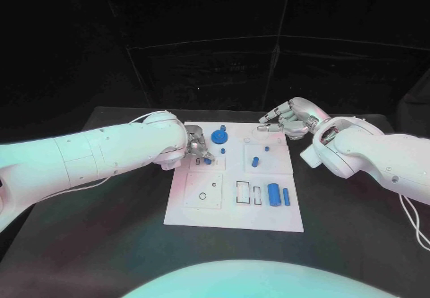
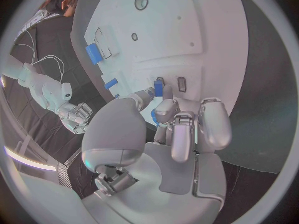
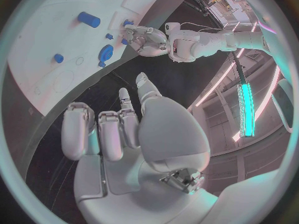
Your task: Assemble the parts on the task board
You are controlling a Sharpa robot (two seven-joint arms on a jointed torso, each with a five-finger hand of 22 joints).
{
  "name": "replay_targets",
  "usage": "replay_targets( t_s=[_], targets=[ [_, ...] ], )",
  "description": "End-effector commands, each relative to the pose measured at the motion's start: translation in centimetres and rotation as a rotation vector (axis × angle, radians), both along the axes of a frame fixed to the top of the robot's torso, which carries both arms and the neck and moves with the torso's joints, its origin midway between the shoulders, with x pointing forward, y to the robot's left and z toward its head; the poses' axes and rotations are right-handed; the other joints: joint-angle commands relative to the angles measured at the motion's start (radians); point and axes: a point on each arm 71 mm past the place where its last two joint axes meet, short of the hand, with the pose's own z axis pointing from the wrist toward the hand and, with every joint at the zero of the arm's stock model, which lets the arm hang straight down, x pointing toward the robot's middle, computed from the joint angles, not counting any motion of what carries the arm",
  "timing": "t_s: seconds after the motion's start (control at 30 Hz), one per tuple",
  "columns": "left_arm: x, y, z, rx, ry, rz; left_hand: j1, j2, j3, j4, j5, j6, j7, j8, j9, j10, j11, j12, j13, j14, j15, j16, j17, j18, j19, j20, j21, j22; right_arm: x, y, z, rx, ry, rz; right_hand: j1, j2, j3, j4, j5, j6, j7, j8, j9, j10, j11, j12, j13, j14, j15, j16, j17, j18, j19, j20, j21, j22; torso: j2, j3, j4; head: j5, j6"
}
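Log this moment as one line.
left hand: pinching small blue part over task board | right hand: open, off board

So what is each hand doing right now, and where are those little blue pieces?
left hand: pinching a small blue part over the task board
right hand: holds nothing, fingers apart, at the board's far edge
blue cylinder: lying on the board
blue disc part: on the board

- left arm [image 1: 99,155]: smooth white rounded shell showing seam lines between segments, thin white cable [image 1: 143,118] looping off the wrist end
- right arm [image 1: 376,155]: matching white shell, white cable [image 1: 411,214] trailing along its outer side
- left hand [image 2: 168,134]: silver metallic, bulky rounded palm cover, segmented fingers wearing pale pads
- right hand [image 3: 134,129]: same silver build, small mechanical fitting showing at the base
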Motion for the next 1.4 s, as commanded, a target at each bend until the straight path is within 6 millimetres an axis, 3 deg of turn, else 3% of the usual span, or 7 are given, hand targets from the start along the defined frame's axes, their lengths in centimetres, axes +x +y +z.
replay_targets(
  t_s=[0.03, 0.57, 0.8, 1.17, 1.4],
  targets=[
    [-0.28, 0.06, -0.48, 0.032, 0.024, -0.004, 0.002, -0.005, 0.175, -0.169, 0.002, -0.002, -0.001, 0.007, 0.001, 0.004, 0.000, 0.004, 0.001, 0.106, 0.001, 0.003, 0.263, -0.014, 0.007, 0.000, 0.003, 0.000, -0.02, 0.17, 0.20, 0.004, -0.011, 0.008, -0.010, 0.004, -0.007, -0.002, 0.005, 0.004, 0.001, 0.004, 0.000, 0.010, -0.001, -0.005, 0.133, 0.074, -0.003, -0.005, 0.125, -0.011, -0.005, -0.002, -0.005, -0.001, 0.000, 0.0001, -0.0014, 0.002, -0.001],
    [-0.35, 0.23, -0.58, 0.053, 0.041, 0.001, -0.003, -0.005, 0.180, -0.167, 0.007, 0.000, -0.001, 0.009, 0.002, 0.007, 0.000, 0.006, 0.004, 0.106, 0.002, 0.003, 0.263, -0.014, 0.009, 0.000, 0.005, 0.004, -0.28, 0.65, 0.28, 0.008, -0.009, 0.021, -0.010, 0.004, -0.007, -0.002, 0.005, 0.004, 0.001, 0.004, 0.000, 0.010, -0.001, -0.005, 0.133, 0.074, -0.003, -0.005, 0.125, -0.011, -0.005, -0.002, -0.005, -0.001, 0.000, 0.0006, -0.0018, -0.001, -0.007],
    [-0.48, 0.16, -0.64, 0.063, 0.052, -0.005, -0.004, -0.006, 0.181, -0.167, 0.008, 0.001, -0.001, 0.010, 0.002, 0.008, 0.000, 0.008, 0.006, 0.106, 0.002, 0.003, 0.263, -0.014, 0.008, 0.000, 0.005, 0.003, -0.34, 0.72, 0.30, 0.009, -0.008, 0.023, -0.010, 0.004, -0.008, -0.001, 0.005, 0.004, 0.001, 0.005, 0.000, 0.009, -0.001, -0.006, 0.132, 0.074, -0.003, -0.006, 0.124, -0.011, -0.005, -0.003, -0.005, -0.001, 0.000, 0.0003, -0.0014, 0.007, -0.009],
    [-0.52, 0.33, -0.64, 0.067, 0.055, 0.000, -0.007, -0.007, 0.183, -0.166, 0.011, 0.002, -0.002, 0.011, 0.003, 0.010, 0.000, 0.009, 0.007, 0.106, 0.002, 0.003, 0.263, -0.014, 0.009, 0.000, 0.005, 0.004, -0.35, 0.74, 0.31, 0.009, -0.009, 0.023, -0.010, 0.004, -0.008, -0.001, 0.005, 0.004, 0.001, 0.005, 0.000, 0.009, -0.001, -0.006, 0.132, 0.074, -0.003, -0.006, 0.124, -0.011, -0.005, -0.003, -0.005, -0.001, 0.000, 0.0004, -0.0010, 0.007, -0.019],
    [-0.51, 0.26, -0.64, 0.068, 0.056, -0.001, -0.011, -0.008, 0.184, -0.164, 0.012, 0.003, -0.002, 0.013, 0.004, 0.012, 0.000, 0.011, 0.008, 0.106, 0.002, 0.003, 0.263, -0.014, 0.009, 0.000, 0.006, 0.006, -0.33, 0.79, 0.30, 0.009, -0.009, 0.024, -0.010, 0.004, -0.008, -0.001, 0.005, 0.004, 0.001, 0.005, 0.000, 0.009, -0.001, -0.006, 0.132, 0.074, -0.003, -0.006, 0.124, -0.011, -0.005, -0.003, -0.005, -0.001, 0.000, 0.0002, -0.0017, 0.008, -0.019]
  ],
)
